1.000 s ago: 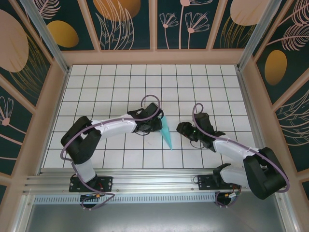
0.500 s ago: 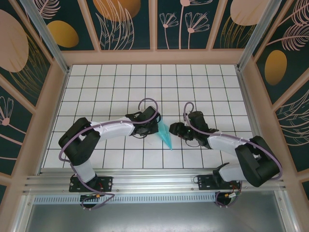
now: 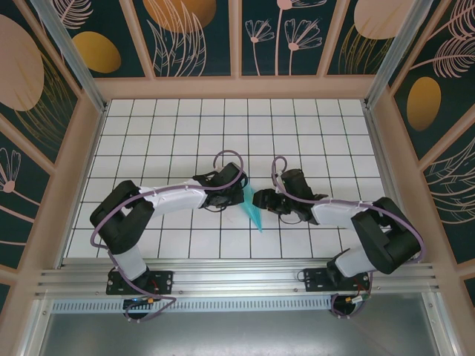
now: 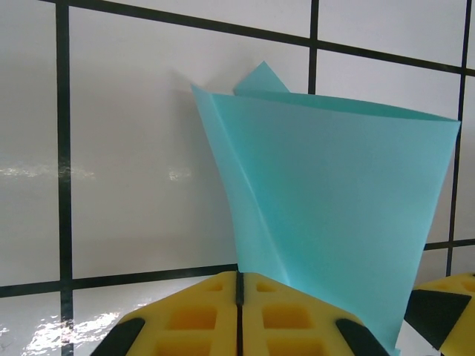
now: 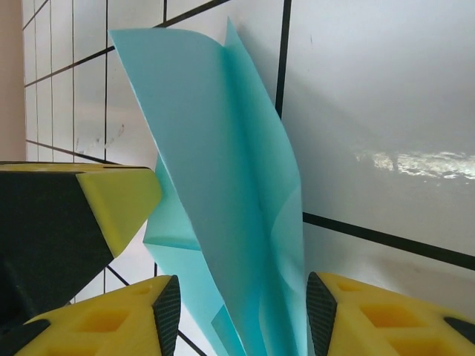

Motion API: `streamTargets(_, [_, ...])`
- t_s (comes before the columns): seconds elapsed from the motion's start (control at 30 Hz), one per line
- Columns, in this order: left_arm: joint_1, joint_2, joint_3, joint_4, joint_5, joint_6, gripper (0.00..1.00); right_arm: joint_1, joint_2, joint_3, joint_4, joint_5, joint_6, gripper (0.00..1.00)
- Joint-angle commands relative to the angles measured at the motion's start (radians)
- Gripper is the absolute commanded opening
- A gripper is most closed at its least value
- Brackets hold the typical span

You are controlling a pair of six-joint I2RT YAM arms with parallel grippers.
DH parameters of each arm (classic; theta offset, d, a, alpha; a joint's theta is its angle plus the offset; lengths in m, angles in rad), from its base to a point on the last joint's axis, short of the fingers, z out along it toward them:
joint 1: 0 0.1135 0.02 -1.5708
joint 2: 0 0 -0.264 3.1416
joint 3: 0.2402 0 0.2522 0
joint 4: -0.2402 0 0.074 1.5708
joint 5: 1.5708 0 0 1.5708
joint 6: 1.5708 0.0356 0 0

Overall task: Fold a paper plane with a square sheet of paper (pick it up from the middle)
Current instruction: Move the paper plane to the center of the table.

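The right claw moved up to the paper plane.
Its fingers straddled the plane, spread; the left claw stayed pinching it.

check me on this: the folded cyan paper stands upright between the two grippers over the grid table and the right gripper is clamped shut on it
Not quite. The right gripper is open, not clamped. The right wrist view shows its fingers set apart, with the folded cyan paper standing in the gap between them. The rest of your statement holds.
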Motion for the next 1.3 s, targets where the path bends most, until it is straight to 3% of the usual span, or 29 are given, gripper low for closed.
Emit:
streamTargets(0.0, [-0.003, -0.028, 0.0, 0.005, -0.014, 0.025, 0.1, 0.005, -0.061, 0.025, -0.02, 0.044, -0.039, 0.52])
streamTargets(0.27, [-0.003, -0.025, 0.004, 0.013, -0.004, 0.034, 0.09, 0.036, -0.05, 0.047, -0.035, -0.014, -0.082, 0.53])
streamTargets(0.57, [-0.003, -0.024, 0.002, 0.023, 0.003, 0.034, 0.09, 0.078, 0.024, 0.091, -0.093, 0.036, -0.107, 0.53])
streamTargets(0.9, [-0.003, -0.021, -0.002, 0.023, 0.009, 0.038, 0.1, 0.097, 0.009, 0.096, -0.146, 0.124, -0.11, 0.54])
streamTargets(1.27, [-0.003, -0.015, -0.002, 0.024, 0.014, 0.038, 0.1, 0.101, 0.017, 0.094, -0.145, 0.119, -0.104, 0.55])
